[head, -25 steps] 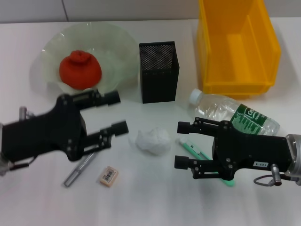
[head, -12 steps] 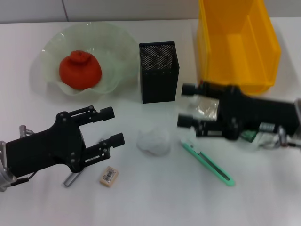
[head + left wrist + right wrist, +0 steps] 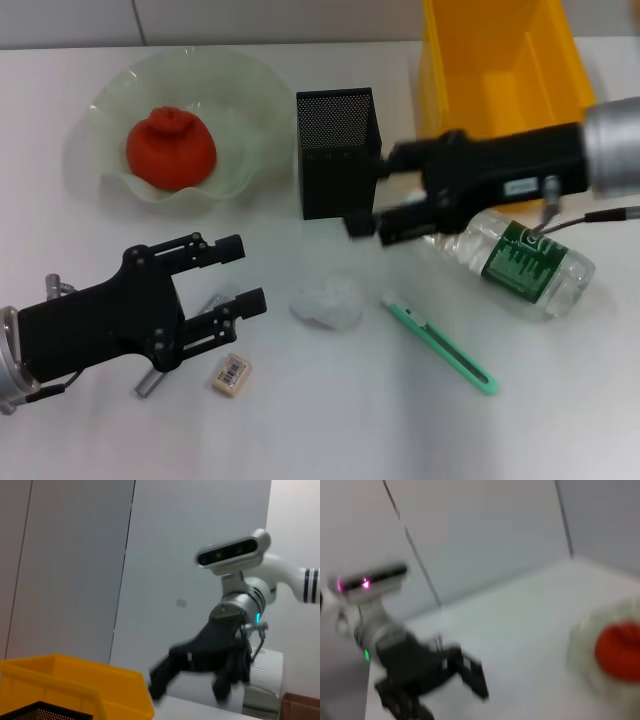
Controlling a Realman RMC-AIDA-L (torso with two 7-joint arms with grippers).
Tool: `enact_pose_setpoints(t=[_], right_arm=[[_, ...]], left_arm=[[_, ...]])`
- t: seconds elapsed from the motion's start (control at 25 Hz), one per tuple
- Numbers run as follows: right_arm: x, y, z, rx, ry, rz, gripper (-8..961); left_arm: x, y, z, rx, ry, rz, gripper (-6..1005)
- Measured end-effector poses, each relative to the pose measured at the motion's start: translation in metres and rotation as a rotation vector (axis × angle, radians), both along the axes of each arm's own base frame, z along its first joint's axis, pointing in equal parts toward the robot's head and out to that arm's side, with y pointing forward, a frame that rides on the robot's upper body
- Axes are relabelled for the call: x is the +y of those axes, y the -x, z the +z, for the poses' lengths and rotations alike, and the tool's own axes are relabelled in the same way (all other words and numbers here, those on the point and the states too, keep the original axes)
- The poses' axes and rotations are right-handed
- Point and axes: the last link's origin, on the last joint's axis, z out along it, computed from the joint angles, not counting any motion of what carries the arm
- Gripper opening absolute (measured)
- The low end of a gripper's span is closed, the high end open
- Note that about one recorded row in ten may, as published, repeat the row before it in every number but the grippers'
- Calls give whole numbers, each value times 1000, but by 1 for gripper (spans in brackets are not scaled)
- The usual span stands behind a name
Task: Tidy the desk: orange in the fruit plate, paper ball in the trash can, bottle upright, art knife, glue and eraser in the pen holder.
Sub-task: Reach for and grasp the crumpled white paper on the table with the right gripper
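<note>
The orange lies in the pale green fruit plate; it also shows in the right wrist view. The white paper ball sits mid-table. The green art knife lies to its right. The eraser lies at the front. The grey glue stick is mostly hidden under my left gripper, which is open and empty. The bottle lies on its side. My right gripper is open and empty, raised beside the black mesh pen holder over the bottle's cap end.
A yellow bin stands at the back right, behind my right arm; it also shows in the left wrist view. The left wrist view shows my right gripper farther off, and the right wrist view shows my left gripper.
My right gripper has risen from over the art knife and moved back toward the pen holder. My left gripper has come down a little, still over the glue.
</note>
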Motion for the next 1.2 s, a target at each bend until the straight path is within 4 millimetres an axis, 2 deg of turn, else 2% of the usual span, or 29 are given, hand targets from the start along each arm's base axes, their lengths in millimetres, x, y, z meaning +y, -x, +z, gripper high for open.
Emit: enact_pose_setpoints(t=[0.04,0.08,0.16,0.2,0.24,0.28,0.44,0.84,1.2], right_arm=[[3,5,-8,-104,46,-13,821],[3,5,-8,-104,46,-13,821],[9,13,-17,-258,85,-33,821],[9,13,-17,-258,85,-33,821],[13,22,-23,-354,107,-49,821],[13,22,-23,-354,107,-49,821],[20,41,-40,-553,116,-35,821],[18,63,-68,-654,99,20,822],[15,57,-85,-693,87,16,822]], left_arm=[[0,0,0,0,0,1,599],[0,0,0,1,0,2,599],[-1,1,0,1,0,5,599],[-1,1,0,1,0,5,599],[0,1,-1,3,-1,7,599],[0,1,-1,3,-1,7,599],[3,2,-2,16,-8,17,599],[4,3,-3,29,-7,22,599],[5,3,-4,33,-4,22,599]])
